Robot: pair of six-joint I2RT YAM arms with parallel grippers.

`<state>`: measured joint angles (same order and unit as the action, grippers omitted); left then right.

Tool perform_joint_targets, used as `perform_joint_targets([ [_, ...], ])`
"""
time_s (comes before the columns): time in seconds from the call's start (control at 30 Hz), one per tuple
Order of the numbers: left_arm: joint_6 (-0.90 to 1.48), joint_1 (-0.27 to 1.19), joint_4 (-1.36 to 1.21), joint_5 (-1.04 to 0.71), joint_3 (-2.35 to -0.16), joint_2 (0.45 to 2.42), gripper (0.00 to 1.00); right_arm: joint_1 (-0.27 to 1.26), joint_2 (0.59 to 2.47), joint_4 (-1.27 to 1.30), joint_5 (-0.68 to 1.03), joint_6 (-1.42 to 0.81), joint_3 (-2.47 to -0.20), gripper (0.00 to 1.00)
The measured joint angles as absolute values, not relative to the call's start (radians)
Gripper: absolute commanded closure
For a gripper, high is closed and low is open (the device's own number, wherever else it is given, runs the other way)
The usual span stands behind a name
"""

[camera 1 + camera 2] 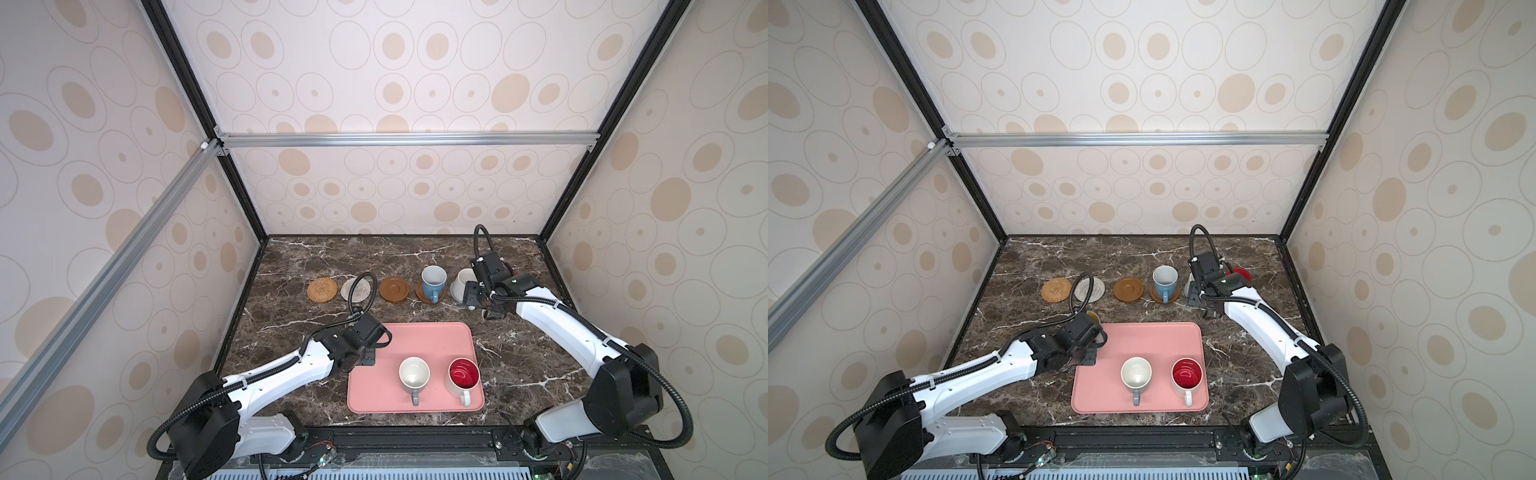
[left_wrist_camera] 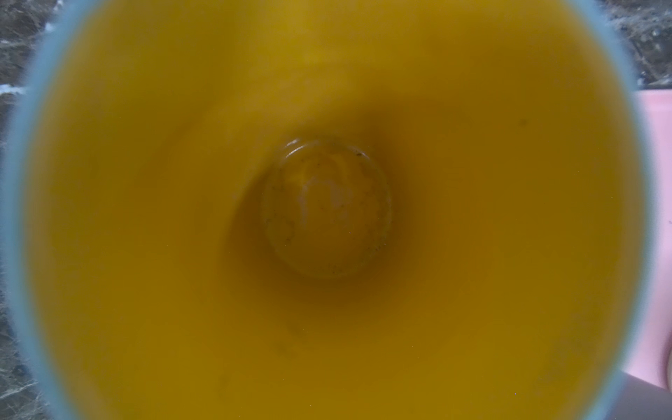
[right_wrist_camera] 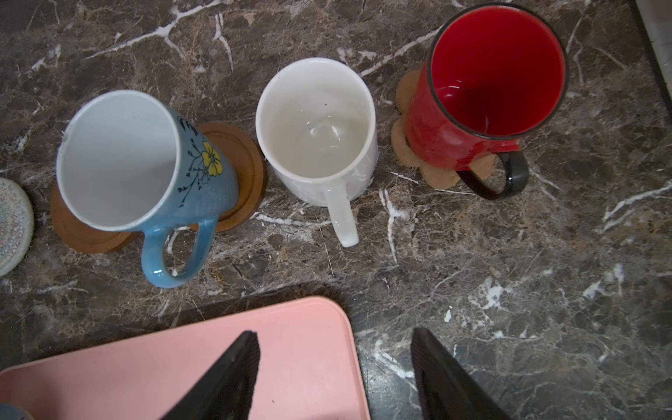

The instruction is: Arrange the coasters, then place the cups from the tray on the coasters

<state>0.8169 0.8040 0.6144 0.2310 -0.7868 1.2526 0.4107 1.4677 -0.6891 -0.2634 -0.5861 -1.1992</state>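
Note:
Along the back lie a tan rattan coaster point(image 1: 322, 289), a cream coaster point(image 1: 356, 289) and a bare brown disc point(image 1: 394, 289). A light blue cup point(image 3: 145, 163) stands on a second brown disc point(image 3: 247, 171). Beside it is a white cup point(image 3: 316, 123), then a red cup point(image 3: 483, 91) on the paw coaster point(image 3: 407, 145). The pink tray point(image 1: 415, 336) carries a grey cup point(image 1: 414, 374) and a red-lined white cup point(image 1: 464, 375). My left gripper point(image 1: 365, 358), fingers hidden, holds a yellow-inside cup point(image 2: 327, 207) at the tray's far left corner. My right gripper point(image 3: 334, 331) hangs open just beyond the tray's far right corner.
The dark marble table point(image 1: 519, 374) is boxed in by patterned walls at the back and both sides. The right arm point(image 1: 552, 328) stretches over the marble right of the tray. The left arm's cable point(image 1: 359, 286) loops over the cream coaster.

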Motion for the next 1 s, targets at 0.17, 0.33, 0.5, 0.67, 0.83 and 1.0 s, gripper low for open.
perform_joint_targets([
  [0.17,0.805,0.795,0.607,0.231,-0.828,1.264,0.84,0.411,1.459,-0.691,-0.268,-0.586,-1.195,0.30],
  [0.33,0.785,0.774,0.577,0.227,-0.879,1.307,0.84,0.409,1.439,-0.695,-0.274,-0.579,-1.187,0.30],
  [0.5,0.754,0.751,0.557,0.226,-0.948,1.380,0.85,0.396,1.420,-0.696,-0.285,-0.569,-1.170,0.30],
  [0.67,0.714,0.719,0.526,0.225,-1.026,1.466,0.85,0.379,1.388,-0.699,-0.286,-0.559,-1.150,0.30],
  [0.83,0.669,0.675,0.495,0.217,-1.113,1.555,0.85,0.369,1.362,-0.708,-0.289,-0.554,-1.140,0.30],
  [1.0,0.628,0.642,0.459,0.204,-1.190,1.639,0.85,0.362,1.343,-0.718,-0.289,-0.553,-1.129,0.30],
])
